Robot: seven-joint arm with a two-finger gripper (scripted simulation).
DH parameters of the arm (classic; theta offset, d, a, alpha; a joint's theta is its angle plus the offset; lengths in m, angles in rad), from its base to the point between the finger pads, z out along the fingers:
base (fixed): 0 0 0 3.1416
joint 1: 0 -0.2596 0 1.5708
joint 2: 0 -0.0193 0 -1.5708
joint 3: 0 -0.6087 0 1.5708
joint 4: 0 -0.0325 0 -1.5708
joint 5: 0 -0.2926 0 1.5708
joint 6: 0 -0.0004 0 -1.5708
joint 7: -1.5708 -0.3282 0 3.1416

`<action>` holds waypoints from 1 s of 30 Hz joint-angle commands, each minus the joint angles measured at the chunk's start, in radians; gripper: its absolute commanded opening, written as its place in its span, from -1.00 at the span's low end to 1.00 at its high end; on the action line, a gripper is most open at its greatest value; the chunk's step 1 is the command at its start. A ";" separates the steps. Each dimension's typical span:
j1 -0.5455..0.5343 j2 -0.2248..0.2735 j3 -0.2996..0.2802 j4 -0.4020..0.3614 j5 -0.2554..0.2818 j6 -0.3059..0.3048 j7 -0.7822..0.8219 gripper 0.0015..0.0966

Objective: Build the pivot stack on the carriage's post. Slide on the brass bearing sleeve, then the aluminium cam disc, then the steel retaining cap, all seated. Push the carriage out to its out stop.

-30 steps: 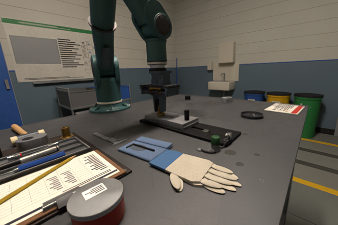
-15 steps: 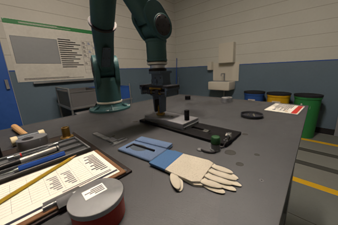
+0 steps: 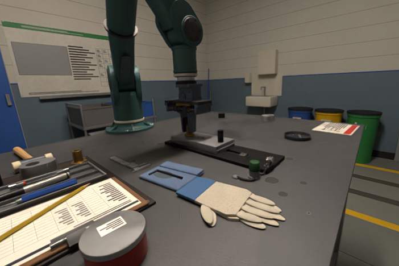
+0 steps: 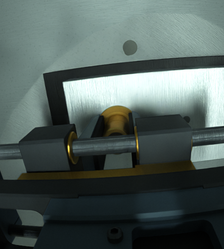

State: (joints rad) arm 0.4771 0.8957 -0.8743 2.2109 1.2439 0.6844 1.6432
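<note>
At the middle of the table a light metal carriage (image 3: 203, 141) sits at the far-left end of a black base plate (image 3: 231, 153). A short dark knob (image 3: 220, 135) stands on the carriage's right side. A brass bearing sleeve (image 3: 189, 134) (image 4: 115, 121) stands upright on the carriage's left part, flange at the bottom. The post is hidden by it. A pale disc (image 3: 268, 117) and a small dark cap (image 3: 221, 115) lie further back on the table. My gripper (image 3: 189, 128) (image 4: 115, 126) points straight down over the carriage. It is closed on the brass sleeve.
Behind the work are my arm's base (image 3: 129, 125) and a wall sink (image 3: 261, 100). A green-knobbed clamp (image 3: 254, 171), a work glove (image 3: 231, 204) and a blue holder (image 3: 172, 174) lie in front. A tool tray, clipboard and red tin fill the near-left corner.
</note>
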 commanded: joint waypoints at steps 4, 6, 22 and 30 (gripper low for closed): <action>0.000 -0.001 0.000 0.000 0.000 0.000 0.000 -0.36; 0.000 -0.001 0.000 0.000 0.000 0.000 0.000 -0.28; 0.000 -0.001 -0.001 0.000 0.000 0.000 0.000 -0.20; 0.002 -0.005 -0.003 -0.002 -0.009 0.002 0.008 -0.20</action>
State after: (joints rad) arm 0.4786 0.8917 -0.8770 2.2088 1.2354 0.6861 1.6511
